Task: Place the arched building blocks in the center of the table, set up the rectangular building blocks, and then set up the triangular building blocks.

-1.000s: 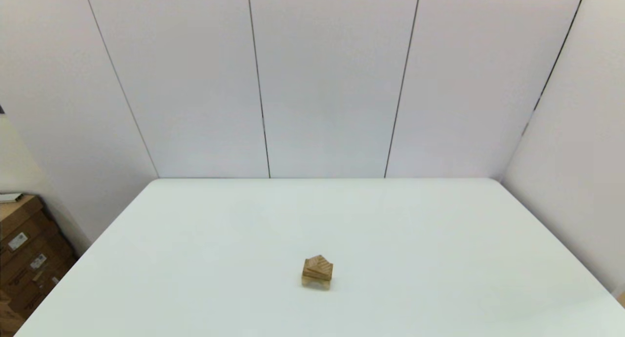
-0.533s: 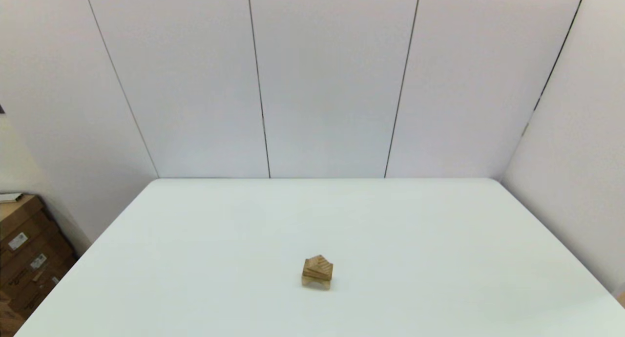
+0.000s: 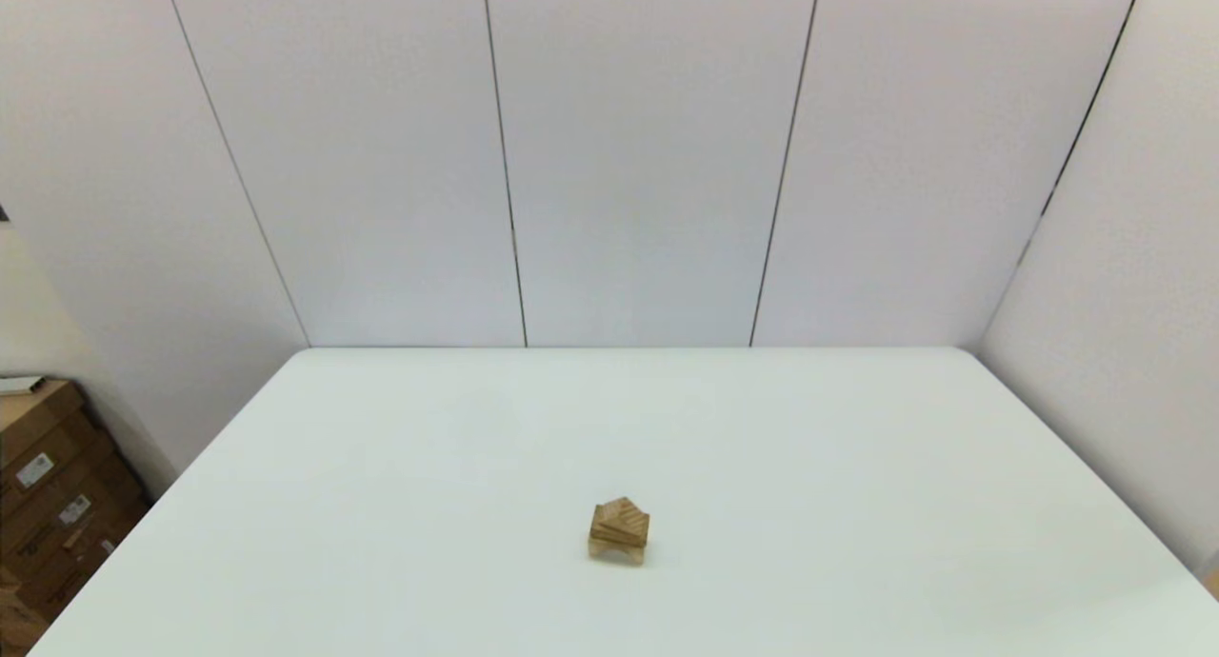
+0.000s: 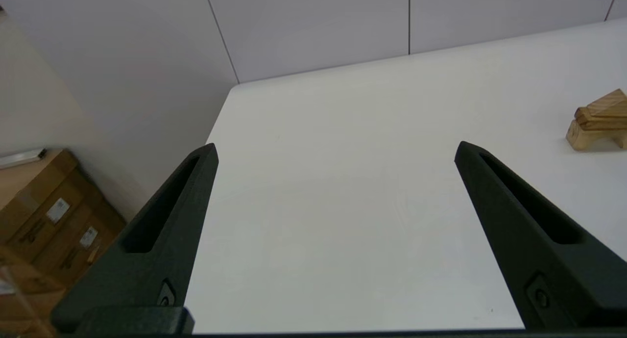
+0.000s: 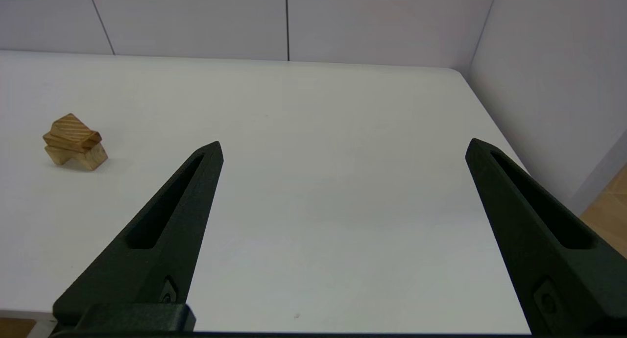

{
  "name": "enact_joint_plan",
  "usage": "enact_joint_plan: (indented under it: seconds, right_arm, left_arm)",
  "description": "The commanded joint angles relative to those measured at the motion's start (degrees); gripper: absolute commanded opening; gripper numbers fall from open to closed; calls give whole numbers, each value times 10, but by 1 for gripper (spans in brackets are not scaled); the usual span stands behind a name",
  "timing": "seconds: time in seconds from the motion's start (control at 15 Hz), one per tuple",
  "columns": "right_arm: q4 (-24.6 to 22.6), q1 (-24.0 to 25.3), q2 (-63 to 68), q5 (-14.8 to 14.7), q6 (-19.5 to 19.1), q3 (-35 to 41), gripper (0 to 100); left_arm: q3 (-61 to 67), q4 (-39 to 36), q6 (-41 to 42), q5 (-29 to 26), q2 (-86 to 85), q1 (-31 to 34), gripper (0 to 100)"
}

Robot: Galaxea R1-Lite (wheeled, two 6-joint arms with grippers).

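The arched block [image 3: 617,547] sits on the white surface [image 3: 857,467], near the middle and toward the robot's edge, notch down. The rectangular block [image 3: 619,531] lies flat on top of it, and the striped triangular wedge [image 3: 621,514] caps the stack, ridge up. The head view shows the whole little tower but neither arm. The left wrist view catches it only at the frame's edge, partly cut off, arch notch visible. The right wrist view gives the full stack [image 5: 73,142], with the rectangular block turned slightly askew over the arch. The left claw [image 4: 335,149] is spread wide over bare surface, well apart from the stack. The right claw [image 5: 343,147] is spread wide too, also well clear. Cardboard boxes [image 3: 48,505] stand off the surface's left side.
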Motion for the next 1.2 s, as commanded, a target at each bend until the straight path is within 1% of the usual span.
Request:
enact_joint_plan:
  seconds: [0.07, 0.4, 0.87, 1.0, 1.2]
  right_arm:
    - [0, 0, -1, 0, 0, 0, 100]
    - [0, 0, -1, 0, 0, 0, 100]
    - [0, 0, -1, 0, 0, 0, 100]
    - [-1, 0, -1, -6, 4, 0, 100]
    - [-1, -1, -1, -8, 5, 0, 100]
  left_arm:
    - [39, -28, -8, -15, 1, 0, 100]
    - [39, -28, -37, -13, 0, 0, 100]
    - [39, -28, -37, -13, 0, 0, 100]
    - [39, -28, -37, -13, 0, 0, 100]
    - [39, -28, -37, -13, 0, 0, 100]
